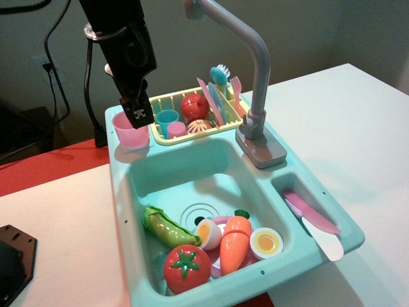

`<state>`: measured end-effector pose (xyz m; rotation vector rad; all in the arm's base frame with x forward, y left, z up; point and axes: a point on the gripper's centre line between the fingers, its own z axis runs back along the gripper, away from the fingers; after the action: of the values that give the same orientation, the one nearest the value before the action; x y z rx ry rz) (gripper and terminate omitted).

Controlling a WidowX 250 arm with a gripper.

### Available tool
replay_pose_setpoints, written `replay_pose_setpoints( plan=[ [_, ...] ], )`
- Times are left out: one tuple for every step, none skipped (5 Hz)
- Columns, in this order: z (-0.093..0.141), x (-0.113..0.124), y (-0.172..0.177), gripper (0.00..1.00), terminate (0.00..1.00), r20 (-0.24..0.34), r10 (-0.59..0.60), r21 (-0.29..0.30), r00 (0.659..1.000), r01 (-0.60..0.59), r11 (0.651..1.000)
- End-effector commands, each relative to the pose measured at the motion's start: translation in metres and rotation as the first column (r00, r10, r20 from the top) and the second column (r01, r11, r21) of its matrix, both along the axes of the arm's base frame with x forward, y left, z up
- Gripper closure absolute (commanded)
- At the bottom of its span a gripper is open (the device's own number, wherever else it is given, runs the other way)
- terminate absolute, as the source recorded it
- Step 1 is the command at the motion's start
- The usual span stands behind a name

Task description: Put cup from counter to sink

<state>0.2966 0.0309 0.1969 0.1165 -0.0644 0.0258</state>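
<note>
White tabletop (358, 128), teal toy sink unit on it. Light pink cup (130, 130) upright on counter (116, 160), back-left corner, beside yellow dish rack (160, 135). Black gripper (138, 114) just over cup's right rim; finger state unclear. Sink (166, 173) holds tomato (186, 268), carrot (234, 240), pea pod (167, 228), egg halves (266, 242).

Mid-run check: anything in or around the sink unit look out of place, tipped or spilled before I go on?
Nothing spilled or broken. The one oddity: the sink is cluttered with toy food, namely a pea pod, tomato, carrot and egg halves, covering its near half. The cup stands upright on the counter, with the end effector at its rim.
</note>
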Motion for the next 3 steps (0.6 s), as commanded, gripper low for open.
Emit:
replay_pose_setpoints(
  plan=[
    [0.000,0.000,0.000,0.00,0.00,0.000,0.000,0.000,1.000,0.000,1.000],
    [-0.007,-0.003,0.010,0.00,0.00,-0.007,0.026,0.004,1.000,-0.026,1.000],
    [-0.015,-0.007,0.022,0.00,0.00,-0.027,0.048,0.014,0.998,-0.048,0.999]
  ],
)
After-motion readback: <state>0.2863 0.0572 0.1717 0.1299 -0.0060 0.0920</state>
